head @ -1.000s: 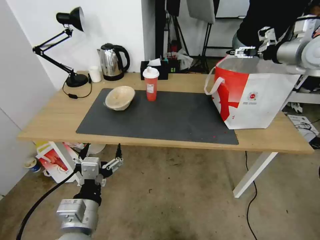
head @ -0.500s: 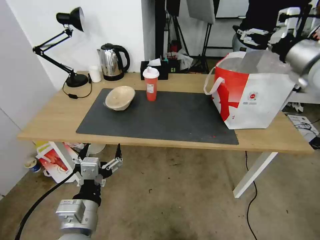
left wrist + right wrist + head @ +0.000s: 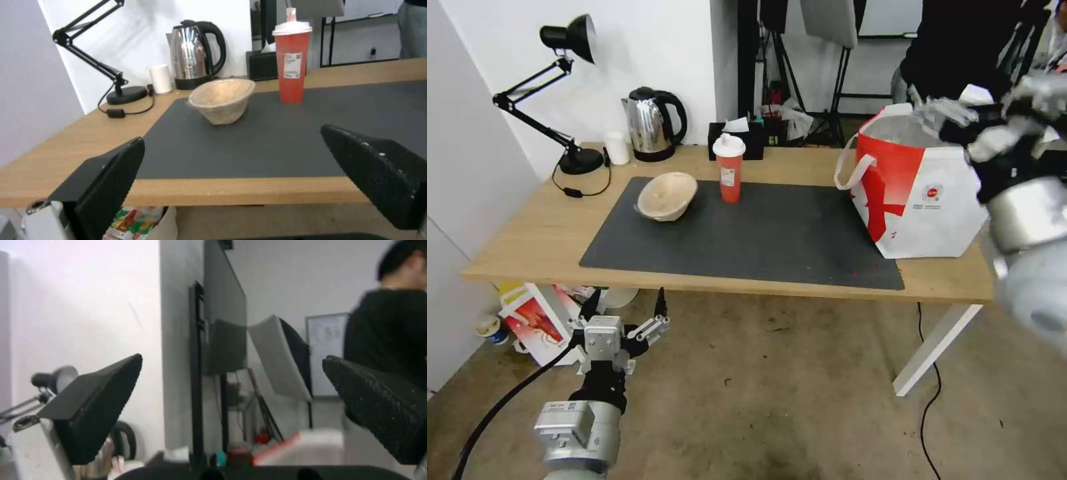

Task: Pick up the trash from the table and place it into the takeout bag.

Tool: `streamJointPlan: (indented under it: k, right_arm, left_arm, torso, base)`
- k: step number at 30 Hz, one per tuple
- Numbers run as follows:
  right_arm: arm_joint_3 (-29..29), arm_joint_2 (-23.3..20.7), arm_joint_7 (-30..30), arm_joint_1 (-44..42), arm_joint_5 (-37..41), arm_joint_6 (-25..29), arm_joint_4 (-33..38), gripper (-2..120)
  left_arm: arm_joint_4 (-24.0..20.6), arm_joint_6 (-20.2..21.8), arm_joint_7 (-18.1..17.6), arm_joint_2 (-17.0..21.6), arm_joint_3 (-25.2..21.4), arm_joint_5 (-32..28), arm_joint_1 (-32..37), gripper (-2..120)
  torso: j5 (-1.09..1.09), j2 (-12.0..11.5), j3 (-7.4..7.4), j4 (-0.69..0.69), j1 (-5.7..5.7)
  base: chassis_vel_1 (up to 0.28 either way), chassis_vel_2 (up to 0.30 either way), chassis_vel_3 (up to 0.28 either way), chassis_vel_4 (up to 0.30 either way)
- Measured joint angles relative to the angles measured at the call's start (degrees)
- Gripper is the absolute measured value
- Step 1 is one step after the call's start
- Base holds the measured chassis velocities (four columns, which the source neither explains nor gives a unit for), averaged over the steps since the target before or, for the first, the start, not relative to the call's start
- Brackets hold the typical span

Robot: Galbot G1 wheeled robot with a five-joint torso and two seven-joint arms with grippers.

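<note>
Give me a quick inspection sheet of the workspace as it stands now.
Surface: wooden table with a dark mat.
Job's things: beige bowl tilted on the mat; red cup upright beside it; takeout bag open at the table's right end.
Clutter: kettle, small white cup, desk lamp, black tissue box.
Grippers: left pincer open, in front of the table's front edge; right pincer open, raised by the bag.
Cables: lamp cord on the table; black cable on the floor.
Surroundings: smaller bag under the table.

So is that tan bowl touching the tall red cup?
Apart. In the left wrist view a strip of bare dark mat lies between the beige bowl and the red cup.
</note>
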Motion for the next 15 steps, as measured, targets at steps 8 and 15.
streamJointPlan:
  k: [8, 15]
  right_arm:
    - [8.7, 17.7, 0.5, -29.4, -23.8, 3.7, 10.4, 100]
    - [4.2, 28.5, 0.1, -44.1, -41.5, 4.0, 10.8, 100]
  left_arm:
    - [0.2, 0.0, 0.0, -0.5, 0.4, 0.4, -0.2, 99]
    - [0.0, -0.1, 0.0, -0.4, 0.4, 0.4, 0.0, 99]
  torso:
    - [0.01, 0.0, 0.0, -0.02, -0.01]
    - [0.02, 0.0, 0.0, -0.02, 0.0]
  base:
    - [0.0, 0.0, 0.0, 0.0]
    - [0.0, 0.0, 0.0, 0.0]
